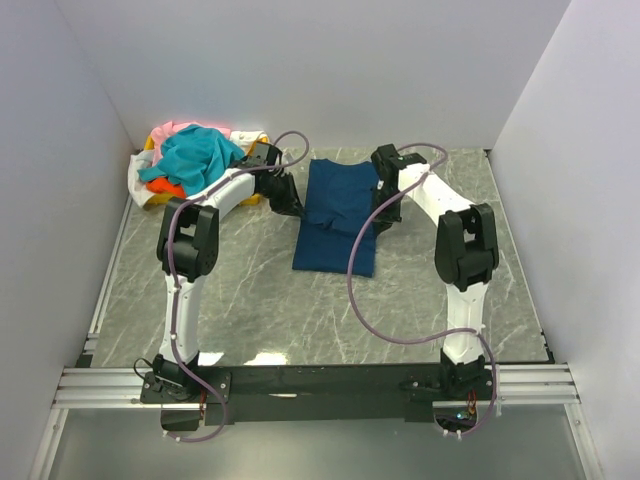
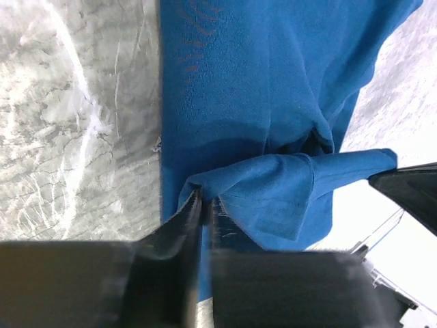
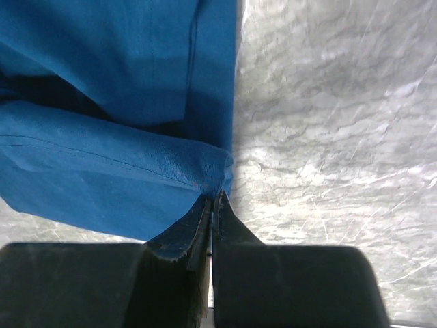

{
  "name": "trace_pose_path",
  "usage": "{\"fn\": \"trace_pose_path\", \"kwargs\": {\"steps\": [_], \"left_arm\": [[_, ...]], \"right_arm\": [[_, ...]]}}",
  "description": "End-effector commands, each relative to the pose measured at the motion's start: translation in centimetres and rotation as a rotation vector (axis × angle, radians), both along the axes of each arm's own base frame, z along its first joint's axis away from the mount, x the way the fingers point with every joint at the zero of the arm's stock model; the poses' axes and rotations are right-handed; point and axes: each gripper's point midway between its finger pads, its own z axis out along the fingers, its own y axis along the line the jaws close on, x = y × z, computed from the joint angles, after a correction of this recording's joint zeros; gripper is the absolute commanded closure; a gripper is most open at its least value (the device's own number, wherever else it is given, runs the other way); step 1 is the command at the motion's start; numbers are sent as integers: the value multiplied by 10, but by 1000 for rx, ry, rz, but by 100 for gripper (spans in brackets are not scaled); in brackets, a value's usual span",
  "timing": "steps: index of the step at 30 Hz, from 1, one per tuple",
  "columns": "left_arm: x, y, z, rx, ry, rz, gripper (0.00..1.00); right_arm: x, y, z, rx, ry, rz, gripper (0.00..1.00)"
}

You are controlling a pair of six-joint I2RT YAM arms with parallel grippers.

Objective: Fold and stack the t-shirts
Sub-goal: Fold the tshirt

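We saw the teal t-shirt (image 1: 195,150) heaped over the pink t-shirt (image 1: 172,128), orange t-shirt (image 1: 165,187) and white t-shirt (image 1: 137,175) in the yellow tray (image 1: 149,144) at the bench's (image 1: 250,300) far left corner. Both arms were bent inward over mid-bench, where the left end effector (image 2: 205,205) pinched a raised fold at the left edge of the navy blue t-shirt (image 1: 338,215) and the right end effector (image 3: 213,205) clamped its right edge. That shirt lay mostly flat, well apart from the tray, with the right arm's purple cable (image 1: 352,270) crossing its near right corner
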Motion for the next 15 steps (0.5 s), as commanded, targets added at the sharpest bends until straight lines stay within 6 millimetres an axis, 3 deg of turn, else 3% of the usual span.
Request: {"fn": "trace_pose_path", "kwargs": {"steps": [1, 2, 3, 6, 10, 12, 13, 14, 15], "left_arm": [[20, 6, 14, -10, -63, 54, 82], [22, 8, 16, -11, -54, 87, 69], [24, 9, 19, -13, -52, 103, 46], [27, 12, 29, -20, -79, 150, 27], [17, 22, 42, 0, -131, 170, 24], [6, 25, 45, -1, -143, 169, 25], [1, 24, 46, -4, -147, 163, 25], [-4, 24, 55, -13, -165, 160, 26], [-14, 21, 48, -13, -157, 147, 26]], "right_arm": [[23, -2, 8, 0, -41, 17, 98], [32, 1, 15, 11, -63, 22, 89], [36, 1, 17, 15, -63, 21, 84], [44, 2, 30, 9, -83, 17, 71], [43, 5, 61, 43, -157, 12, 63], [31, 11, 60, 77, -147, 21, 63], [29, 19, 70, 119, -175, 30, 63], [19, 24, 65, 126, -156, 43, 63], [15, 29, 69, 140, -167, 52, 63]]}}
